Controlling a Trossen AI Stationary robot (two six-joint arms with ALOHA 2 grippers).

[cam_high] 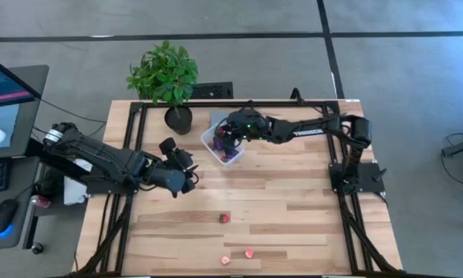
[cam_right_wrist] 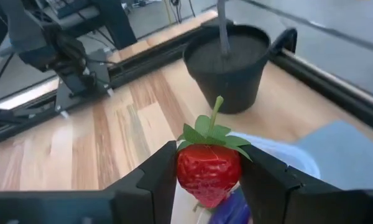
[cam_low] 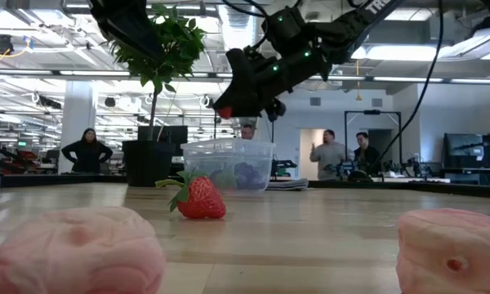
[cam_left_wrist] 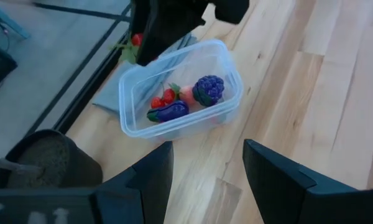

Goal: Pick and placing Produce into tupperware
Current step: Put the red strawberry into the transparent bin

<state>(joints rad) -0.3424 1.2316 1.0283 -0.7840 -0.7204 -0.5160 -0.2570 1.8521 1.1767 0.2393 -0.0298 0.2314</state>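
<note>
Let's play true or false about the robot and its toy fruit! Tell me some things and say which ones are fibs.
1. The right gripper holds a red strawberry between its fingers. True.
2. The tupperware is empty. False: fruit already lies inside, including a purple berry.
3. The left gripper is carrying a fruit. False: its fingers are open with nothing between them.
4. A strawberry and two pale pink pieces lie on the table. True.
</note>
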